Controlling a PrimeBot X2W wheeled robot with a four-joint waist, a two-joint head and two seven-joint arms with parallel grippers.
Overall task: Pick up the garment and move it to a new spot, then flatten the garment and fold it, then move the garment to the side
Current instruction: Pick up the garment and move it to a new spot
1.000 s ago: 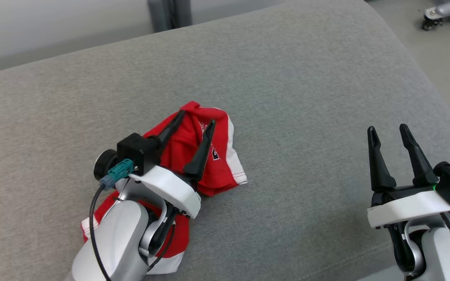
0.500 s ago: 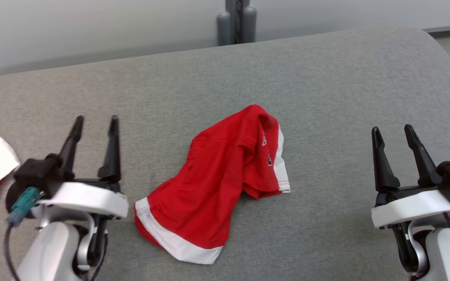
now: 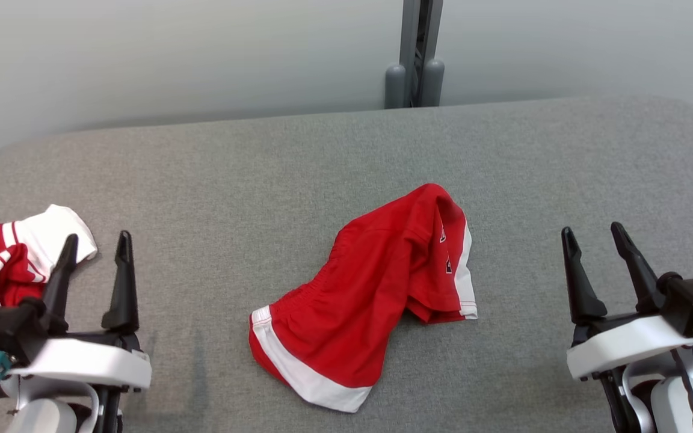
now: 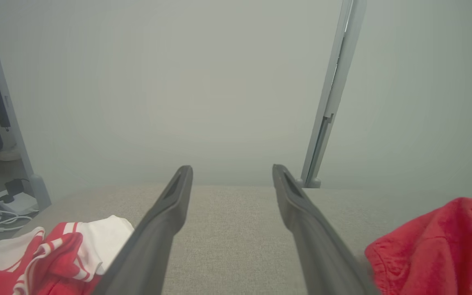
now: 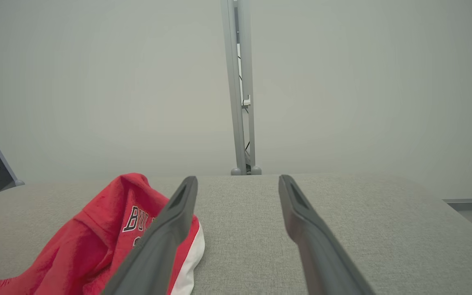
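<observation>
The red garment [image 3: 358, 300] lies crumpled near the middle of the grey padded tabletop [image 3: 232, 174], a white band along its near edge and black lettering on a fold at its right side. The left hand [image 3: 98, 236] and the right hand [image 3: 591, 228] sit well apart on either side, both wide and empty. A second red-and-white striped garment [image 3: 15, 258] lies bunched just beside the left hand's outer finger.
</observation>
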